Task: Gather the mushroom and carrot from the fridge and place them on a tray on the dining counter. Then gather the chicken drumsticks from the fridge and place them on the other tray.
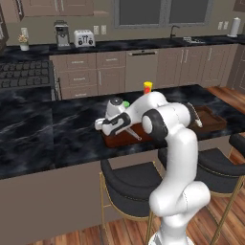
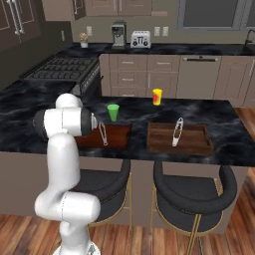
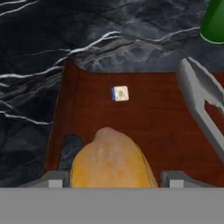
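Two trays are sitting on the black marble table in the left base view: a reddish tray at centre and a darker brown tray at the right. The hand is hovering low over the reddish tray, beside grey tongs. A yellow cup is standing behind the arm, and black stools are lining the near edge.

From the right base view, both trays are lying side by side near the table's front edge, the reddish tray left of the brown tray, each carrying tongs. A green cup is standing just behind the reddish tray, and the yellow cup is standing farther back.

Looking through the hand view, a golden-brown chicken drumstick is sitting at the bottom centre, over the reddish tray's floor, between the two finger tips of the hand. The fingers are standing wide on either side of the drumstick; I cannot tell whether they are pressing it or standing free. A small white label is lying on the tray ahead, the tongs are reaching in at the right, and the green cup is showing at the upper right.
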### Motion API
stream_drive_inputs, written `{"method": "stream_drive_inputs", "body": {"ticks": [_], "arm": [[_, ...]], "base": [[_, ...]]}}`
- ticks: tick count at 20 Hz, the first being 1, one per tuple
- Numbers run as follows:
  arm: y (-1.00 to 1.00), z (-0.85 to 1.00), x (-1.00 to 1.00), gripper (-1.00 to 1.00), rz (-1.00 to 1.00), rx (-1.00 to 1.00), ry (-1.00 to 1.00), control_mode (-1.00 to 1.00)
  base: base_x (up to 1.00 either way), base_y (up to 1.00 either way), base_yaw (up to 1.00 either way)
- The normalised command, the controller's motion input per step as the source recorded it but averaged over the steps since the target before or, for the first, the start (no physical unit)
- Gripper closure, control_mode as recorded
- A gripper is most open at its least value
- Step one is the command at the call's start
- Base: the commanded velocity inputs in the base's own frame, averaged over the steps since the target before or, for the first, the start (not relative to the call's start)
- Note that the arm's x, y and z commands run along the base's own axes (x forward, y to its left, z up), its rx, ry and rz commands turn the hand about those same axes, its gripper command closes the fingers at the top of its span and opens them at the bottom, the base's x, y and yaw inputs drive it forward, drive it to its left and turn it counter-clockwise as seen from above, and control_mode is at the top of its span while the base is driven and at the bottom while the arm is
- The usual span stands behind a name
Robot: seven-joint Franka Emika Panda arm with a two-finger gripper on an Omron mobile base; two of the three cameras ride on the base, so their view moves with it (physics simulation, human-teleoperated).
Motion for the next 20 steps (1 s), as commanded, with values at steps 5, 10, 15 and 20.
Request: {"method": "stream_drive_inputs", "body": {"ticks": [5,10,15,20], "arm": [[0.08,0.05,-0.13,-1.0,0.0,0.0,0.0,-1.0],[0.02,0.37,-0.28,-1.0,-0.04,0.0,0.0,-1.0],[0.0,0.49,-0.21,-1.0,-0.05,0.0,0.0,-1.0],[0.0,0.52,-0.3,-1.0,-0.05,-0.02,0.0,-1.0]], "base": [[0.0,0.0,0.0],[0.0,0.0,0.0],[0.0,0.0,0.0],[0.0,0.0,0.0]]}}
